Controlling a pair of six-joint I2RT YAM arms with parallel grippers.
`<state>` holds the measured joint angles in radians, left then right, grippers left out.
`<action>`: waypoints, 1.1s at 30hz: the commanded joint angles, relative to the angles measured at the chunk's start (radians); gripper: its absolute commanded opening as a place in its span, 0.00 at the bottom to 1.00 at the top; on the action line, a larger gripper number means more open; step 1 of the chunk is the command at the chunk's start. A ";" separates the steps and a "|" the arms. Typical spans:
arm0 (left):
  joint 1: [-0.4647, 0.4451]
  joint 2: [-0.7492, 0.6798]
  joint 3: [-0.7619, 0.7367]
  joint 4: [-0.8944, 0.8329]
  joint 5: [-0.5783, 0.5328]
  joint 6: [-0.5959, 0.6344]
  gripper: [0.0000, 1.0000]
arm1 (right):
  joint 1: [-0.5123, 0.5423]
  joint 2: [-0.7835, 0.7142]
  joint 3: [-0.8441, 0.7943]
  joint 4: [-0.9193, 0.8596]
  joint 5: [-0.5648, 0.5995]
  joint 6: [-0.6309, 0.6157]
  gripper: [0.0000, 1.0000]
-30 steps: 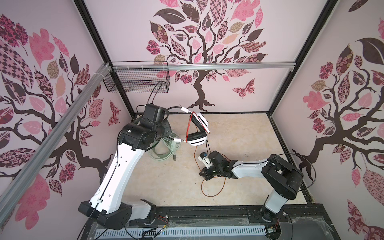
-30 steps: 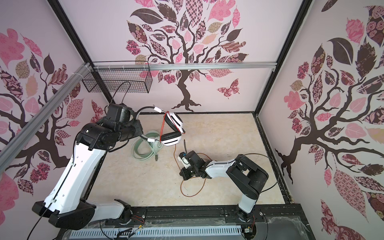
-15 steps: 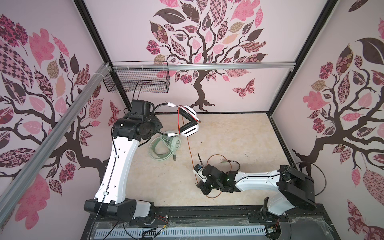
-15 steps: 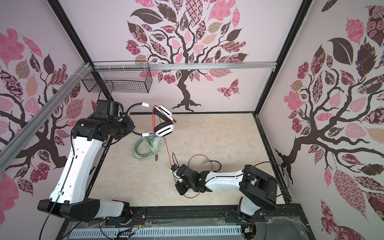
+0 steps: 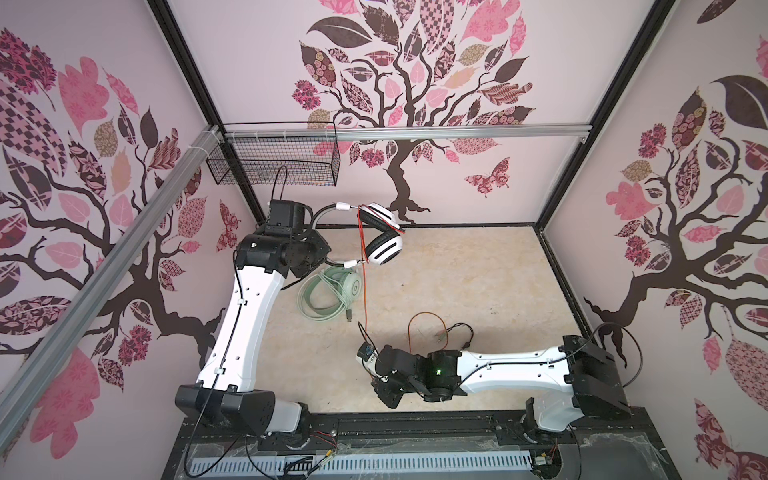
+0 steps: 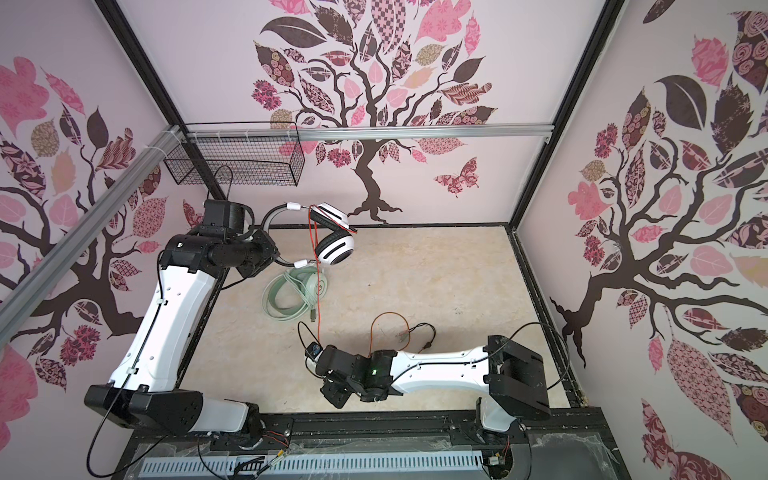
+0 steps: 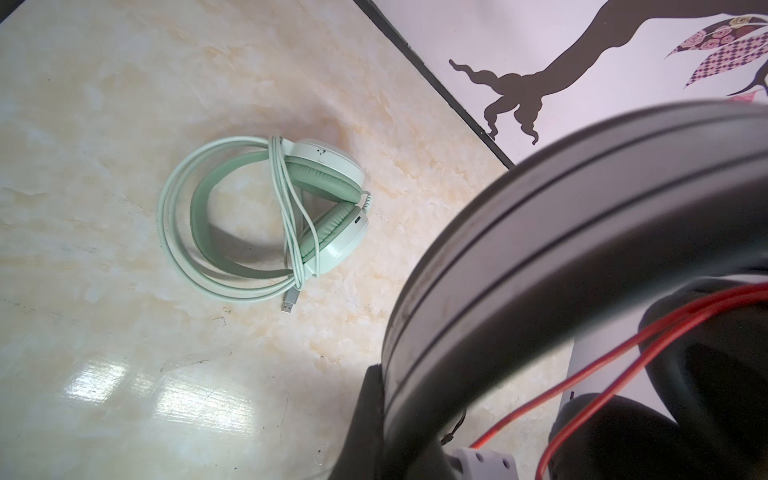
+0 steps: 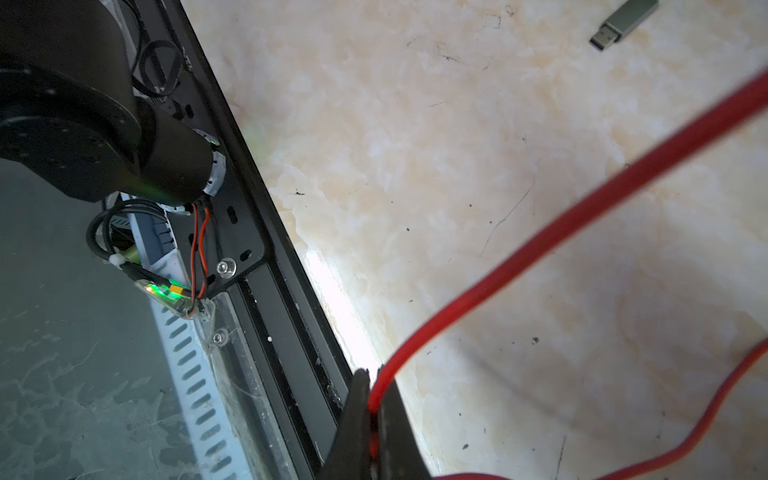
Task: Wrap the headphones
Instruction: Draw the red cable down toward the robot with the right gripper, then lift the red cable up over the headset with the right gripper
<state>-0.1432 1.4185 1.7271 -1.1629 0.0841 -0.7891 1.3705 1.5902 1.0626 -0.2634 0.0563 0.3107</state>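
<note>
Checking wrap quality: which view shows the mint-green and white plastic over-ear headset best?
Left wrist view: the mint-green headset lies whole, unobstructed, pale cable looped around it. In both top views the headset is small. Right wrist view shows only a grey USB plug.

We note a beige marbled tabletop [image 5: 457, 282]. Left of frame centre, the mint-green headset [image 5: 351, 286] lies on it; below centre, a red cable [image 5: 427, 314] loop.

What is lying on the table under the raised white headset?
The green headset, its cable wrapped around it, lies roughly below. The red cable hangs down to the right fingers. In both top views the white headset covers the green one's far edge.
</note>
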 commanded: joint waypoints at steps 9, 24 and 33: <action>0.019 0.006 -0.073 0.084 -0.167 0.030 0.00 | 0.130 -0.067 0.114 -0.237 0.142 0.008 0.00; -0.013 -0.065 -0.337 0.059 -0.395 0.070 0.00 | 0.217 -0.159 0.300 -0.501 0.398 0.003 0.00; -0.152 -0.134 -0.505 0.014 -0.466 0.081 0.00 | 0.217 -0.228 0.359 -0.657 0.573 0.008 0.00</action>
<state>-0.2699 1.3334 1.2621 -1.1702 -0.3748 -0.7048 1.5822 1.4242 1.3899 -0.8230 0.5240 0.3138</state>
